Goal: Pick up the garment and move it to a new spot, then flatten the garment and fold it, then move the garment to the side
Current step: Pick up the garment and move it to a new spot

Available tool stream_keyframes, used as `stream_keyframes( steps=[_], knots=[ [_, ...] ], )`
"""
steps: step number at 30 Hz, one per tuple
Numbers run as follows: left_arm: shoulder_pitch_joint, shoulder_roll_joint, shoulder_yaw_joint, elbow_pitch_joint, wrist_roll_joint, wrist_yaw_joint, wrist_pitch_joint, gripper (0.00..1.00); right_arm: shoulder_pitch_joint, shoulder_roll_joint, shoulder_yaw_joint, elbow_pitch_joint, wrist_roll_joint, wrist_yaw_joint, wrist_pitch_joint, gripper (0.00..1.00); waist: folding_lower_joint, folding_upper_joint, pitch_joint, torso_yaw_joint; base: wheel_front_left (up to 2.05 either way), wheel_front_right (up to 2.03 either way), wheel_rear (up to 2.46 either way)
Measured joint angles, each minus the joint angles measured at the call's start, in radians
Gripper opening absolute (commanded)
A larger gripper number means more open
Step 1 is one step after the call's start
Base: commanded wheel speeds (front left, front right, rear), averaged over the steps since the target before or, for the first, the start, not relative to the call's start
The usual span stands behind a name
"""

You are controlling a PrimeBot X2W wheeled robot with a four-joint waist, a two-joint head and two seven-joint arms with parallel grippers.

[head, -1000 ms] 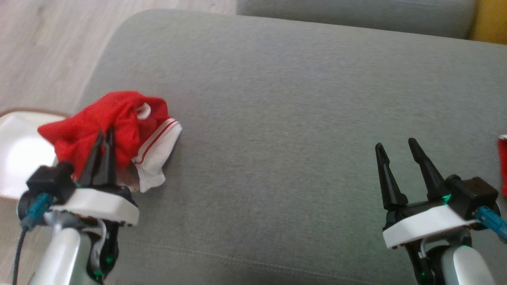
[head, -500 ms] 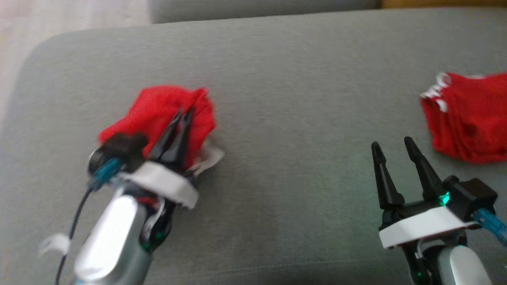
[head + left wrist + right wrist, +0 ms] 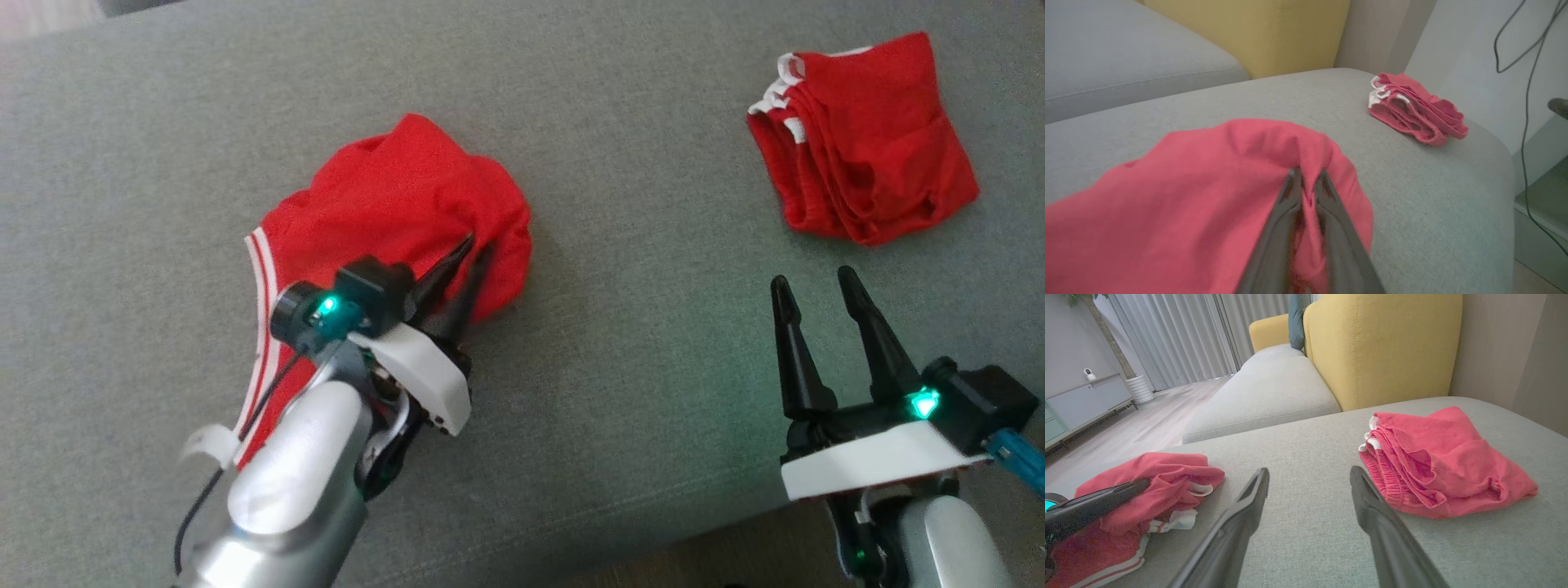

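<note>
**Left hand pinching garment, right hand idle**

Head view: my left gripper (image 3: 480,245) is clamping a fold of the red garment (image 3: 392,196), fingers nearly together. The cloth is bunching under and ahead of my tips and trailing back beside my wrist, striped band rearward, so its long axis is running roughly along my forearm. My right gripper (image 3: 813,278) is hovering with fingers apart, holding nothing. The garment is lying well off to its left, and a folded red pile (image 3: 865,139) is sitting just ahead of it.

Left wrist view: red cloth is showing between my closed fingers, resting on the grey cushion (image 3: 1412,196).

Right wrist view: the garment is lying far left of my spread fingers.

I'm judging the left arm nearer for spreading it flat.
</note>
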State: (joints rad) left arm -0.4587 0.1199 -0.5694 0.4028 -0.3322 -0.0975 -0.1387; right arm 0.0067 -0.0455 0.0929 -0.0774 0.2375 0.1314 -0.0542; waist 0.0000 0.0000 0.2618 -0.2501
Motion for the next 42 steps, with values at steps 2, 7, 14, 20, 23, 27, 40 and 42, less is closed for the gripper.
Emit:
stream_keyframes(
  steps=[2,7,14,20,23,27,40,42],
  knots=[
    [0.001,-0.001,-0.018,0.012,0.016,-0.001,-0.023,1.00,-0.001,0.000,-0.001,0.003,0.000,0.000,-0.003,1.00,0.0000,0.0000,0.012,-0.009,0.00,0.00,0.00],
    [0.023,0.003,-0.033,-0.025,0.044,0.002,-0.098,1.00,-0.001,0.000,-0.012,0.017,-0.005,0.000,-0.007,1.00,0.0000,0.0000,0.004,0.015,0.00,0.00,0.00],
    [0.133,0.027,0.071,-0.180,0.048,0.081,-0.111,1.00,-0.001,0.000,-0.033,0.019,-0.033,0.000,0.017,1.00,0.0000,0.0000,-0.039,0.094,0.00,0.00,0.00],
    [0.201,0.042,0.214,-0.256,0.040,0.131,-0.117,1.00,-0.001,0.000,-0.040,0.025,-0.044,0.000,0.037,1.00,0.0000,0.0000,-0.082,0.172,0.00,0.00,0.00],
    [0.247,0.058,0.286,-0.258,0.039,0.143,-0.117,1.00,0.000,0.000,-0.042,0.031,-0.045,0.000,0.039,1.00,0.0000,0.0000,-0.103,0.205,0.00,0.00,0.00],
    [0.294,0.083,0.352,-0.259,0.039,0.142,-0.117,1.00,0.005,0.000,-0.049,0.037,-0.046,0.000,0.046,1.00,0.0000,0.0000,-0.130,0.240,0.00,0.00,0.00],
    [0.432,0.089,0.396,-0.270,0.043,0.122,-0.117,1.00,0.060,0.000,-0.056,0.054,-0.046,0.000,0.058,1.00,0.0000,0.0000,-0.214,0.246,0.00,0.00,0.00],
    [0.450,0.087,0.393,-0.272,0.049,0.122,-0.117,1.00,0.073,0.000,-0.065,0.054,-0.046,0.000,0.063,1.00,0.0000,0.0000,-0.227,0.243,0.00,0.00,0.00]
  ],
)
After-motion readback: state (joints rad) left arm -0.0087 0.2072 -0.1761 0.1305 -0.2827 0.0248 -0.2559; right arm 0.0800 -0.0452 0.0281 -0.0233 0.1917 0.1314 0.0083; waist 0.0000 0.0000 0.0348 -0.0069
